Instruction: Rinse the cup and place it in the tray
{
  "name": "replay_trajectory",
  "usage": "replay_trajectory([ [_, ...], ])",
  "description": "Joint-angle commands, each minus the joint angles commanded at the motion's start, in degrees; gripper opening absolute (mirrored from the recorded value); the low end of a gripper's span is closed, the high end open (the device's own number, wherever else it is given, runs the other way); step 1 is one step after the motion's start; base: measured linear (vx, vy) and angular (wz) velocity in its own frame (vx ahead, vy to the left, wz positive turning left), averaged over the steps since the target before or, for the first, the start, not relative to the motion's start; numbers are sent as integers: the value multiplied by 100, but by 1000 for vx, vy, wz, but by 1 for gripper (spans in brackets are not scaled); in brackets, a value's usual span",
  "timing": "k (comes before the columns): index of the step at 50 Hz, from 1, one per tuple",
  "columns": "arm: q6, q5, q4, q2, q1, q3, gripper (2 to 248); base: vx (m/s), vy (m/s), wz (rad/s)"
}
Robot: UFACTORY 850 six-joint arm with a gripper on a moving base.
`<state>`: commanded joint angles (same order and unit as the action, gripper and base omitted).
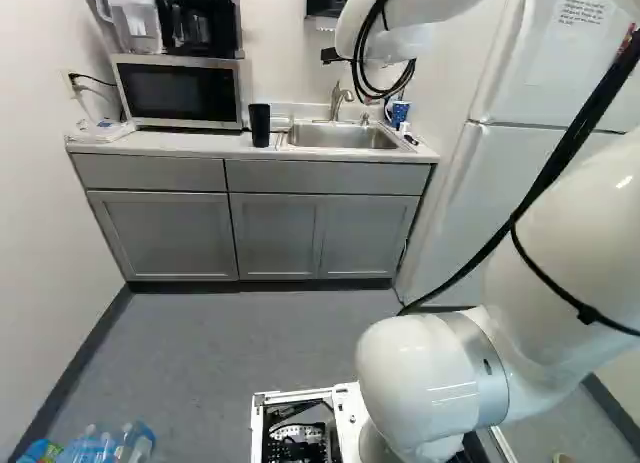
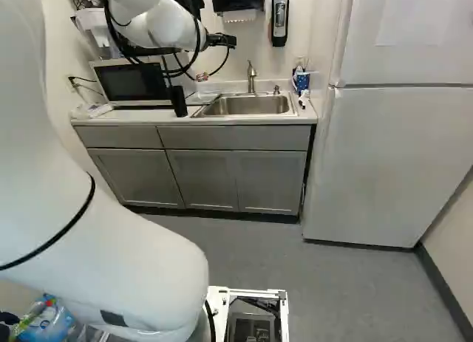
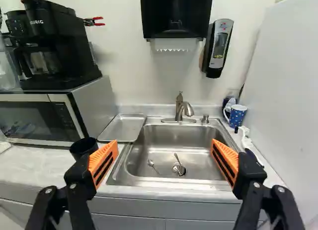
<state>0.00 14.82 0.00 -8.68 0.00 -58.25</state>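
Observation:
My gripper [image 2: 222, 40] is high in front of the sink in the right base view. In the wrist view the gripper [image 3: 164, 153] stands wide open, nothing between its orange pads, the sink basin ahead. A black cup [image 3: 83, 147] is on the counter beside one finger, partly hidden by it; the left base view shows the same cup [image 1: 260, 125] upright near the counter's front edge. The metal tray [image 3: 123, 127] lies between microwave and sink, beyond the cup. A blue patterned mug [image 3: 237, 115] stands at the sink's other side.
The faucet [image 3: 183, 109] rises behind the basin [image 3: 181, 148], which holds two spoons. A microwave [image 1: 180, 91] carries a coffee maker. A paper towel dispenser [image 3: 175, 14] and soap dispenser [image 3: 217, 47] hang above. A fridge [image 2: 392, 157] stands beside the counter; bottles [image 1: 100, 445] lie on the floor.

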Motion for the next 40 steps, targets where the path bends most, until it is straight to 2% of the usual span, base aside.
replay_trajectory([
  [40,0,0,0,0,0,0,247,103,-88,199],
])
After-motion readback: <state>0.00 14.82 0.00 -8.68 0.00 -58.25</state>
